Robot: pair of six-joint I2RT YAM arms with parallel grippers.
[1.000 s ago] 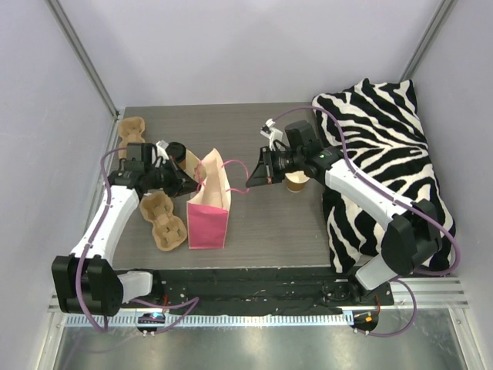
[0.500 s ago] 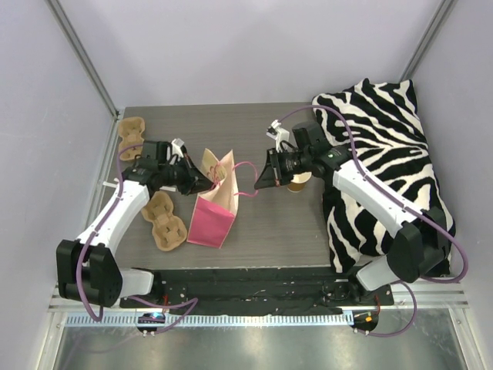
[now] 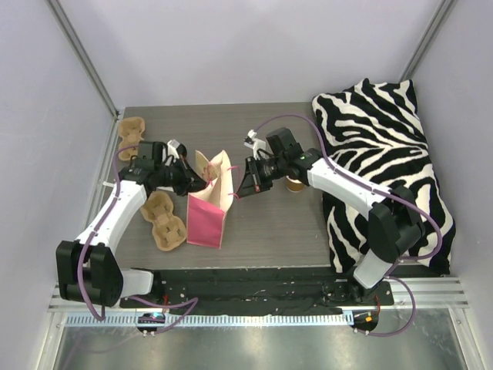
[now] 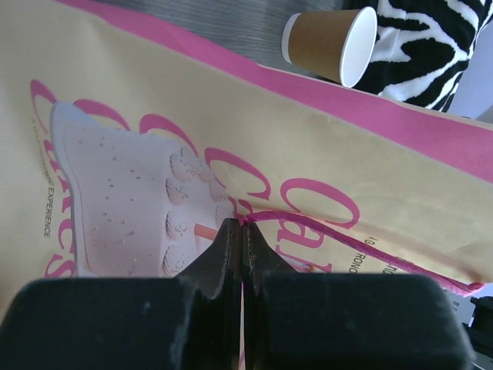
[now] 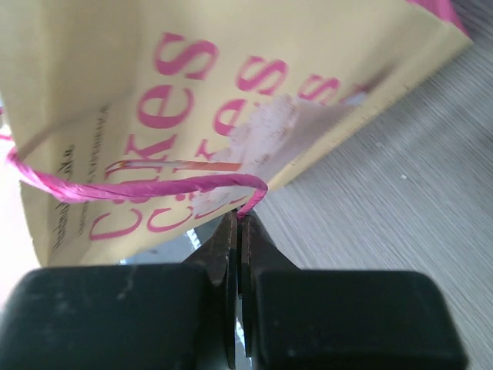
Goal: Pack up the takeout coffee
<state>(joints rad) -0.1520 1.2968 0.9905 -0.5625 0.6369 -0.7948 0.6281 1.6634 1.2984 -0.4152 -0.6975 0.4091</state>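
Note:
A pink and cream paper bag (image 3: 206,208) stands at the table's middle left, mouth up. My left gripper (image 3: 203,182) is shut on the bag's left pink cord handle (image 4: 347,240), its tips (image 4: 242,228) pinching the cord against the printed side (image 4: 231,131). From the other side, my right gripper (image 3: 238,190) is shut on the opposite pink handle (image 5: 139,187), tips (image 5: 239,218) close to the bag's face (image 5: 231,62). A brown paper coffee cup (image 3: 294,183) stands upright just right of the right gripper, also seen past the bag (image 4: 330,40).
Two brown pulp cup carriers lie at the left, one (image 3: 163,220) beside the bag and one (image 3: 132,129) at the far corner. A zebra-striped cloth (image 3: 377,154) covers the table's right side. Grey walls close in left, right and behind.
The right gripper has moved left toward the bag with its handle. The left gripper shifted right with its handle. The bag tipped, then stands narrower and more upright.

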